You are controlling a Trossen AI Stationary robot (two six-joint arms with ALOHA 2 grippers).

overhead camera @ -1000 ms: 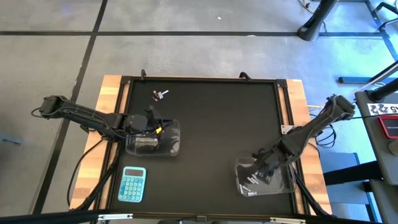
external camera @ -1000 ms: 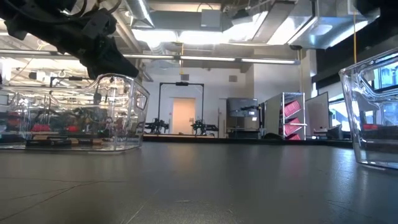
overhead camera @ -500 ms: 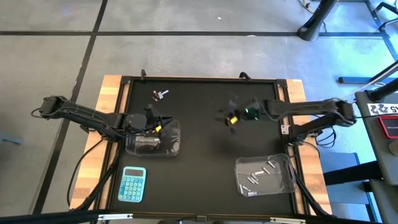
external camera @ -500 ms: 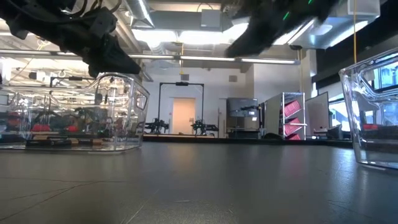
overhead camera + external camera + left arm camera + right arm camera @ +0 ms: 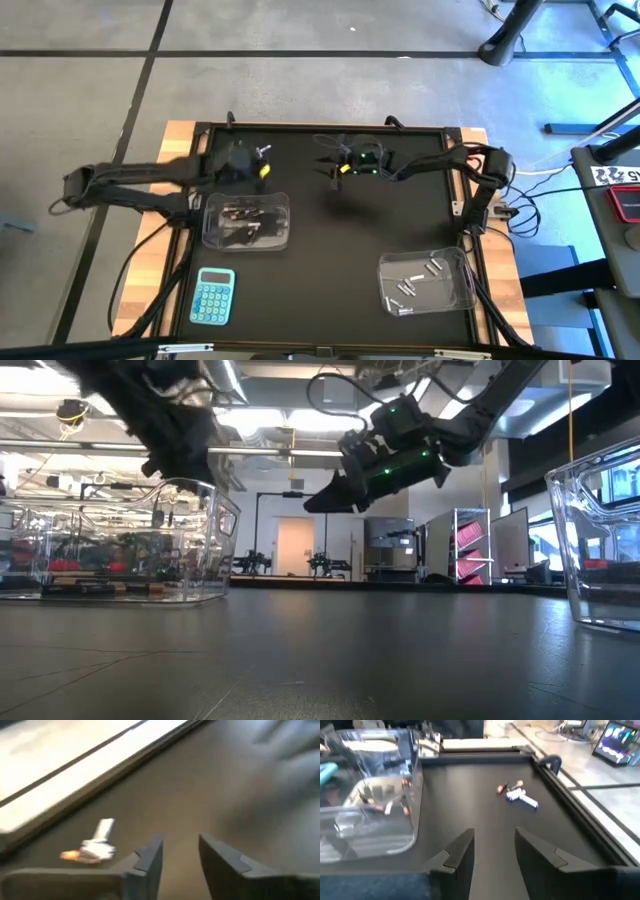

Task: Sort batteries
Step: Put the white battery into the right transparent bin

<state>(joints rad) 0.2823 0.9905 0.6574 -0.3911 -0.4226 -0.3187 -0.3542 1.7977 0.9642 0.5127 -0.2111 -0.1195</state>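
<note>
A few loose batteries (image 5: pixel 262 151) lie on the black mat near its far left corner: a silvery-white one (image 5: pixel 101 839) and small ones with reddish ends (image 5: pixel 517 784). My left gripper (image 5: pixel 180 846) is open and hovers just beside them (image 5: pixel 243 160), touching nothing. My right gripper (image 5: pixel 494 839) is open and hangs above the far middle of the mat (image 5: pixel 332 170), pointing toward those batteries. The left clear tub (image 5: pixel 247 222) holds dark batteries. The right clear tub (image 5: pixel 425 280) holds silvery ones.
A blue calculator (image 5: pixel 213 297) lies at the near left, below the left tub. The mat's raised black rim (image 5: pixel 570 795) runs close behind the loose batteries. Bare mat (image 5: pixel 340 250) stretches between the two tubs.
My right gripper has risen from the right tub and swung toward the far edge and then leftward, to the far middle of the mat. My left gripper has moved from above the left tub toward the far edge, next to the loose batteries.
</note>
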